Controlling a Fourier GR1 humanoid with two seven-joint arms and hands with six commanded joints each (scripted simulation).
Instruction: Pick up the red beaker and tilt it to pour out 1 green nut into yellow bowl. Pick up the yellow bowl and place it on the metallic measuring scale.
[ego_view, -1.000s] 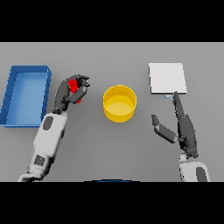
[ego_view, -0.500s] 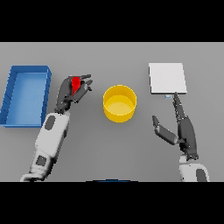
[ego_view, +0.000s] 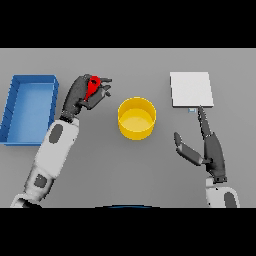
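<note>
From the head view, the grey tabletop (ego_view: 125, 170) has lots of bare room in front of the yellow bowl (ego_view: 136, 118) and along the far side. The yellow bowl sits in the middle, with free space all around it. A blue tray (ego_view: 10, 112) lies by the left edge, just beside the left arm. The metallic measuring scale (ego_view: 191, 89), a flat pale square, lies at the far right, well apart from the bowl.

The left hand (ego_view: 82, 95) has its fingers curled tight around the red beaker (ego_view: 92, 86). The beaker is small and bright red, up off the tabletop, between the tray and the bowl.

The right hand (ego_view: 210, 147) has straight fingers and holds nothing. One fingertip reaches close to the scale's near edge.
</note>
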